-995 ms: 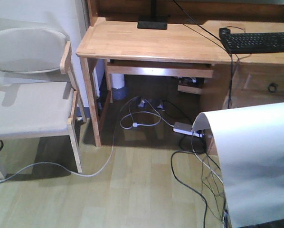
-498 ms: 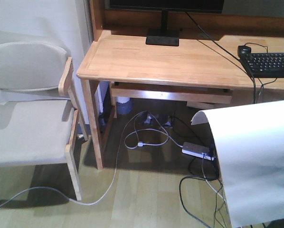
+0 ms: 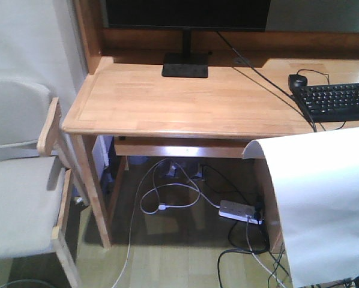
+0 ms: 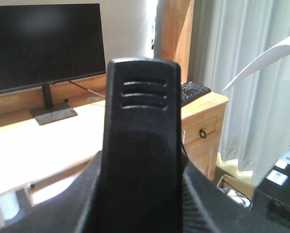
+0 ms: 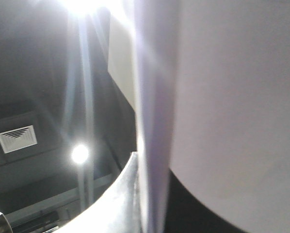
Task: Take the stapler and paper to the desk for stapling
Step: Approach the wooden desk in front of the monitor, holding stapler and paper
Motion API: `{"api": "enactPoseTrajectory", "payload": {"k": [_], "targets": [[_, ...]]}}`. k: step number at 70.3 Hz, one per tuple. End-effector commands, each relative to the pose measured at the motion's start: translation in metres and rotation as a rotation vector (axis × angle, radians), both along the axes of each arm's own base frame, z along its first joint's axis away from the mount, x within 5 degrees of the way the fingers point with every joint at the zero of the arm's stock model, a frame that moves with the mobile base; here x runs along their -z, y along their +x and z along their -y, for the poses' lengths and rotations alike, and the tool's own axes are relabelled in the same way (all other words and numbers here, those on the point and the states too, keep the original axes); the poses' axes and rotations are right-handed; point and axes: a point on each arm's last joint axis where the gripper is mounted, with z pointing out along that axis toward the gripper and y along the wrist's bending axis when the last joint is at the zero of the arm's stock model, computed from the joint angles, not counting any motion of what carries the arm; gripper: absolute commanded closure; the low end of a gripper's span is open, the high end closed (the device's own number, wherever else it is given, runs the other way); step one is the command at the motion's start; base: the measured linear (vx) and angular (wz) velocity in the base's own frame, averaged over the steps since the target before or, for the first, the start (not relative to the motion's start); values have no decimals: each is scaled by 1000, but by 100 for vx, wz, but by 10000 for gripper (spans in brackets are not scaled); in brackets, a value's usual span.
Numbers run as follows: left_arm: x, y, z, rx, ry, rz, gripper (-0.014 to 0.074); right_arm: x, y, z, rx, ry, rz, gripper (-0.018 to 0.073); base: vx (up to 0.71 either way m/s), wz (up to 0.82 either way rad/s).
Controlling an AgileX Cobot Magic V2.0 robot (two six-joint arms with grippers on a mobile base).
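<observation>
The black stapler (image 4: pixel 142 121) stands upright in the middle of the left wrist view, and my left gripper (image 4: pixel 143 199) is shut on its lower part. The white paper (image 3: pixel 323 204) hangs curled at the lower right of the front view, below the desk's front edge. In the right wrist view the paper (image 5: pixel 232 97) runs edge-on through my right gripper (image 5: pixel 152 199), which is shut on it, one metal finger (image 5: pixel 116 204) pressed to its left face. The light wood desk (image 3: pixel 185 102) lies straight ahead. Neither gripper shows in the front view.
A monitor (image 3: pixel 185 15) stands at the desk's back, with a keyboard (image 3: pixel 341 99) and mouse (image 3: pixel 298 80) at the right. A padded chair (image 3: pixel 17 204) is at the left. Cables and a power strip (image 3: pixel 239 210) lie under the desk. Curtains (image 4: pixel 247 97) hang beyond its drawer end.
The front view has closed in on the desk and risen; the monitor screen has come into view and the chair slid left. The paper stays at the lower right.
</observation>
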Motion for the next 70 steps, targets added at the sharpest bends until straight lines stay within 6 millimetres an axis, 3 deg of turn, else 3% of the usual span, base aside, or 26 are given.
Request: {"api": "enactPoseTrajectory", "payload": {"k": [1,70], "targets": [[-16,1,0,1,-87,91,603,-9,-3,1,-1,12,54,566,31,-15],[-16,1,0,1,-87,91,603,-9,-3,1,-1,12,54,566,25,-4]]}}
